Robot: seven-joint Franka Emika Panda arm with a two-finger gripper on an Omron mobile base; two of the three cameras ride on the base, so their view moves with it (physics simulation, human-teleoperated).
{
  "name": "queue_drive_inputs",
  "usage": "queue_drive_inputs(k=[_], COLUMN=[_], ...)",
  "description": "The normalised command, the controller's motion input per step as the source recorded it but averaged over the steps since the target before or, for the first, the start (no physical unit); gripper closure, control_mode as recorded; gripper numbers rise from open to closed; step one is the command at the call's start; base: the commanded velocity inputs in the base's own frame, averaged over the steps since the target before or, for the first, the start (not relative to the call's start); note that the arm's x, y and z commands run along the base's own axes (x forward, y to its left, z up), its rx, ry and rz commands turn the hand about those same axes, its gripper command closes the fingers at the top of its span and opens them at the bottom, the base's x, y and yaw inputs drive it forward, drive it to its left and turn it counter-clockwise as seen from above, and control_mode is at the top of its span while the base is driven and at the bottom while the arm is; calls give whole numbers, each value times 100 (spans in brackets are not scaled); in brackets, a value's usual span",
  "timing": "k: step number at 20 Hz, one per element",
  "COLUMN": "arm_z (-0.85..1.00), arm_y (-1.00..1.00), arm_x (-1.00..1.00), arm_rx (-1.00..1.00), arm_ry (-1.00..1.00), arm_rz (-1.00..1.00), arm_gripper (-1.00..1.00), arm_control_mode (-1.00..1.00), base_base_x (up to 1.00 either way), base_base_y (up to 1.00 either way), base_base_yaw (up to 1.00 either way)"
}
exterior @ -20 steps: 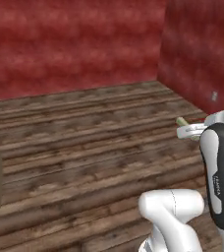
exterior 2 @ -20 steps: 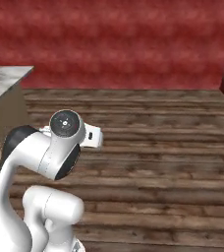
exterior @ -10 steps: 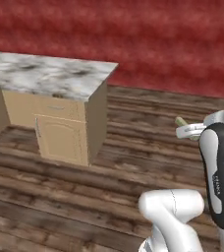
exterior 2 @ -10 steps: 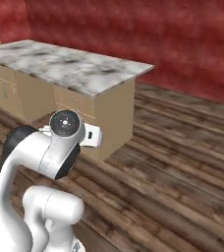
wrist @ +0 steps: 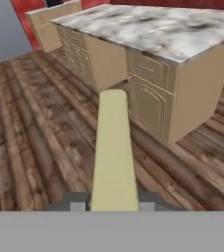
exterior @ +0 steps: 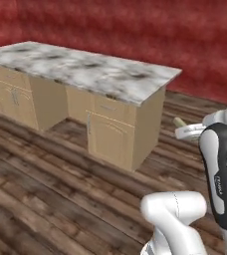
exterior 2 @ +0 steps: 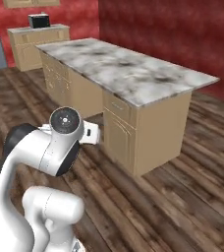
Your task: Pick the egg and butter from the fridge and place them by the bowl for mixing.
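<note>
My whole view has swung in the last second: the bare floor and red wall have given way to a marble-topped island (exterior: 93, 69) close ahead, so my base has been turning and driving, not the furniture moving. I judge I am on the carrying leg, heading toward wherever the bowl sits.

My fingers (wrist: 78, 203) are clenched on the butter (wrist: 114, 152), a pale yellow stick jutting straight out from between them, held in the air above the wooden floor (exterior: 41, 169). In the left base view its tip (exterior: 179, 121) pokes out beyond my wrist.

Around me: the island's tan cabinet doors (exterior 2: 118, 135) face me, and a second counter (exterior 2: 38, 32) with a dark box on it stands against the far red wall. The island's near corner (exterior 2: 202, 81) stands closest in my way.
</note>
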Motion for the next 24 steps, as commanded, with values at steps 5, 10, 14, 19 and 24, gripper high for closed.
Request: queue_drive_inputs(k=[5, 10, 14, 19, 24], arm_z=[0, 0, 0, 0, 0], arm_y=[0, 0, 0, 0, 0], arm_x=[0, 0, 0, 0, 0], arm_rx=[0, 0, 0, 0, 0], arm_ry=[0, 0, 0, 0, 0], arm_rz=[0, 0, 0, 0, 0], arm_gripper=[100, 100, 100, 100, 100], arm_control_mode=[100, 100, 100, 100, 100], base_base_x=[87, 86, 77, 78, 85], base_base_y=[0, 0, 0, 0, 0], base_base_yaw=[31, 32, 38, 38, 32])
